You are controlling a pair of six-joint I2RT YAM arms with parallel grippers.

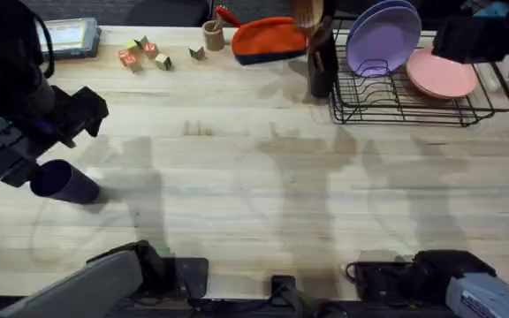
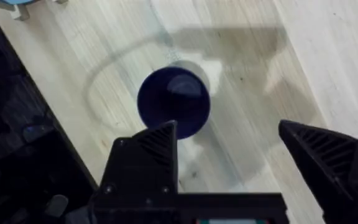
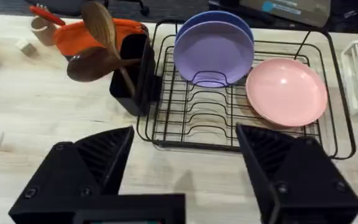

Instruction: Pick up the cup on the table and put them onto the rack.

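Currently my left gripper (image 2: 229, 155) is spread wide, hovering over the cup (image 2: 173, 102), which stands upright on the table (image 1: 263, 177) at 9 o'clock. My right gripper (image 3: 185, 168) is wide too, empty, facing the rack (image 3: 241, 112) at 1 o'clock.

Cup (image 1: 64, 183) on the table (image 1: 263, 194) at near left; rack (image 1: 414, 93) far right, well apart.

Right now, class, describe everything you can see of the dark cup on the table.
The cup is a plain dark navy-purple tumbler with no handle, smooth and matte, possibly plastic. It rests on the light wooden table near its left edge, far from the rack. The left wrist view looks down at its round end. The left gripper hovers open above it, not touching.
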